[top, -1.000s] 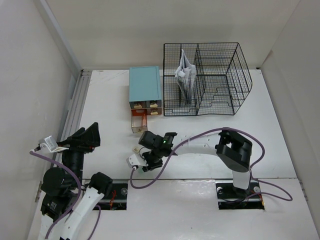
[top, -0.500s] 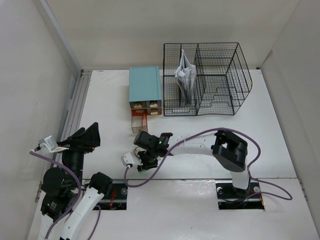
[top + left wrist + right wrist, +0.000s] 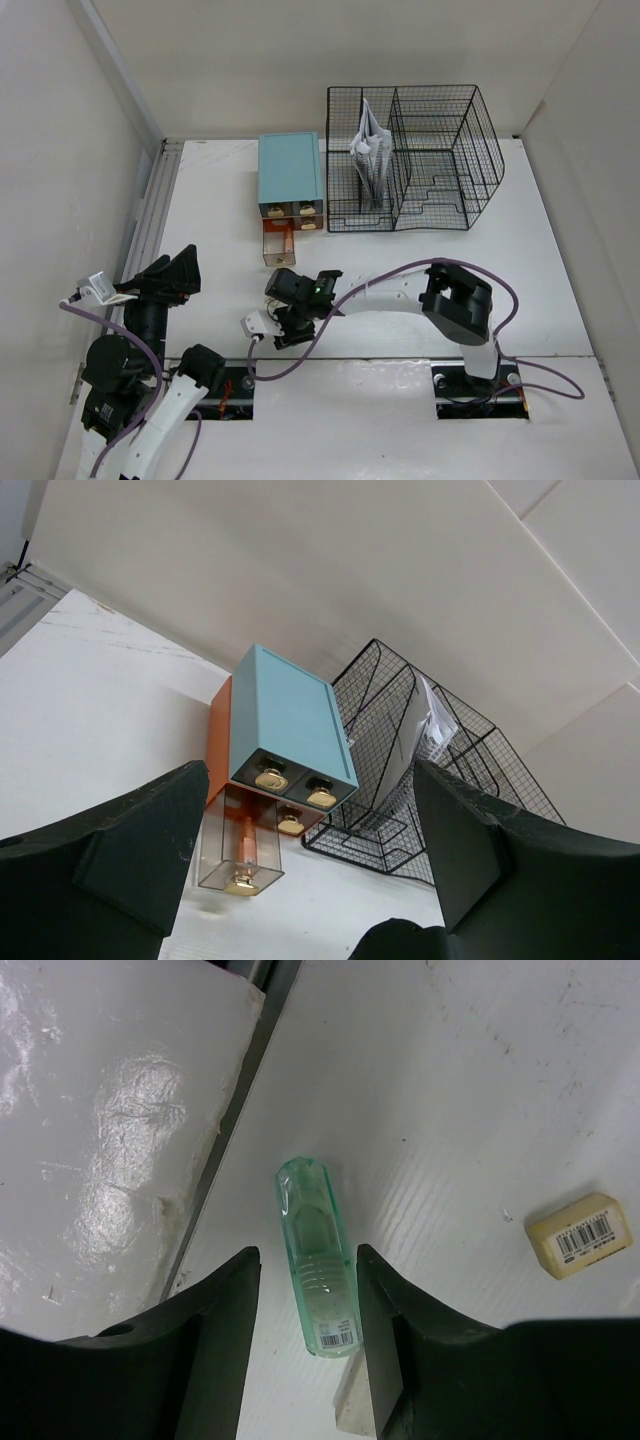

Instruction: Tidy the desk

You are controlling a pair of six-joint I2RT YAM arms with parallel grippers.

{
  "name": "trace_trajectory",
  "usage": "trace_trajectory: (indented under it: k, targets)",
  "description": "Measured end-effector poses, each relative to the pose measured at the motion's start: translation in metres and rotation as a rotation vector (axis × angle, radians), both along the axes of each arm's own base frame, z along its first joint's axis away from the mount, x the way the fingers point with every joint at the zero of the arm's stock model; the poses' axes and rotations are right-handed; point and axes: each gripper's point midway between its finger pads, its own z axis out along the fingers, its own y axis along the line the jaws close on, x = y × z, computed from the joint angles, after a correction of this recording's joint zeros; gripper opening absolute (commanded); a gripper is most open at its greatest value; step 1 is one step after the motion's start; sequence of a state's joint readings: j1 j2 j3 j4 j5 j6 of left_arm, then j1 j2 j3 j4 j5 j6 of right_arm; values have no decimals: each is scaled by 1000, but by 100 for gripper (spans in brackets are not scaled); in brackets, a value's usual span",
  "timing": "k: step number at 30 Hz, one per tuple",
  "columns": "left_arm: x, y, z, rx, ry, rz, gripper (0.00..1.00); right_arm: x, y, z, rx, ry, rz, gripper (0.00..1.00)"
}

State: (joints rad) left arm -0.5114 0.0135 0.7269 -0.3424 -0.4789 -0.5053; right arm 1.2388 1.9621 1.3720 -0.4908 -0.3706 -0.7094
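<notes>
The white desk holds a clear green tube lying flat near its front edge. My right gripper is open and low over it, one finger on each side of the tube; it also shows in the top view. A small cream eraser with a barcode lies to the tube's right. A white block peeks out below the tube. My left gripper is open and empty, raised at the desk's left side, facing the drawer box.
A teal-topped drawer box stands at the back, its clear orange drawer pulled out with an orange stick inside. A black wire-mesh rack with papers stands to its right. A ribbed rail runs along the left edge.
My right gripper has moved slightly left. The left arm has not moved.
</notes>
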Motion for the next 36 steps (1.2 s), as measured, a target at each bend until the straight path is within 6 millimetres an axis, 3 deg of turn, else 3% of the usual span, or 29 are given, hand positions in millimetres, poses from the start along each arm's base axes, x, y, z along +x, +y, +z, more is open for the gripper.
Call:
trace_trajectory:
  k: [6,10,11,16,20,25,30,33,36]
  targets:
    - [0,0,0,0,0,0,81,3,0,-15,-34,-2,-20,46]
    - [0,0,0,0,0,0,81,5,1,-14,-35,-9,-29,5]
    - [0,0,0,0,0,0,81,6,1,-14,-33,-13,-31,1]
    - [0,0,0,0,0,0,81,12,3,-12,-39,-41,-42,0]
    - [0,0,0,0,0,0,81,33,12,2,-30,-139,-56,0]
    - [0,0,0,0,0,0,81,81,47,65,103,-287,-121,0]
    - [0,0,0,0,0,0,81,161,57,134,254,-406,-271,0]
    - [0,0,0,0,0,0,81,206,46,148,283,-444,-355,0]
    - [0,0,0,0,0,0,81,238,40,137,275,-436,-395,1]
